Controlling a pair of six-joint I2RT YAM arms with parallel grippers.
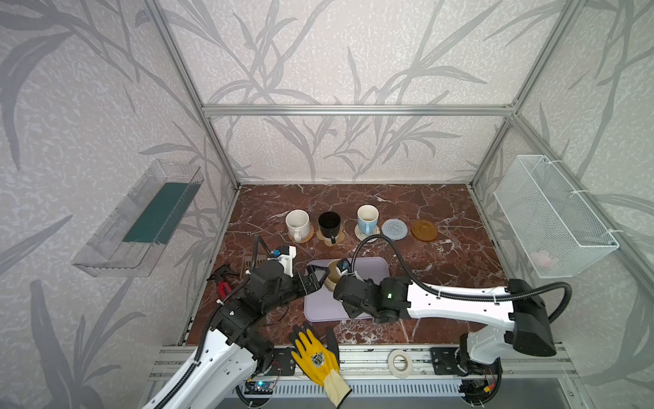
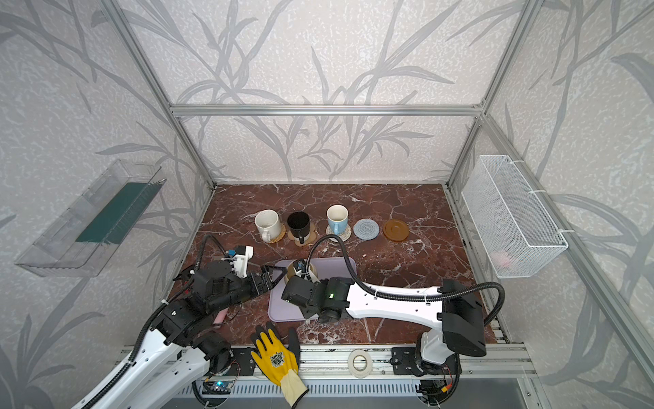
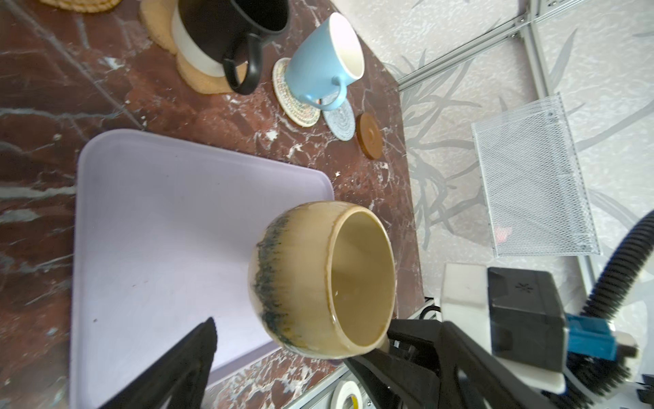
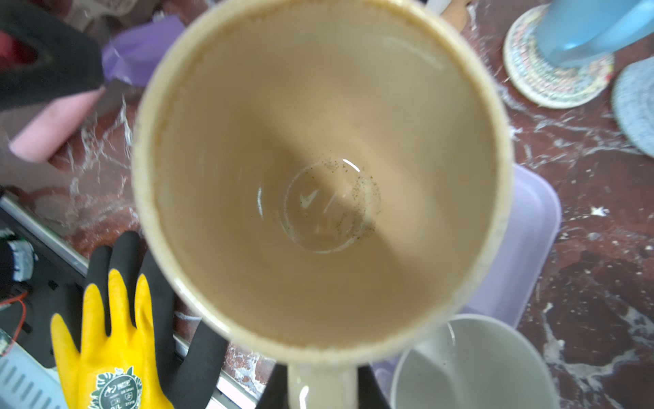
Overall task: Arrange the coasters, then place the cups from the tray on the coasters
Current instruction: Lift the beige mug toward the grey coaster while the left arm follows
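Observation:
My right gripper [image 4: 322, 389] is shut on the handle of the squat cream-yellow cup [image 1: 332, 278] and holds it just above the lavender tray [image 1: 371, 269]. My left gripper [image 1: 316, 278] stands open beside that cup, its fingers wide and clear of it. At the back, the white cup [image 1: 297, 223] sits on the orange coaster [image 1: 307, 238]. The black cup [image 1: 329, 223] sits on the paw coaster [image 1: 339, 239], and the light blue cup [image 1: 367, 217] on the rope coaster [image 1: 359, 233]. The grey-blue coaster [image 1: 394, 229] and the brown disc [image 1: 424, 231] are bare. Another pale cup [image 4: 474, 364] stands on the tray.
A yellow glove [image 1: 316, 357] and a white tape roll [image 1: 400, 362] lie on the front rail. A red and black tool [image 1: 223, 287] and a pink object [image 2: 221, 315] lie left of the tray. A wire basket [image 1: 552, 216] hangs on the right wall, a clear shelf [image 1: 141, 216] on the left.

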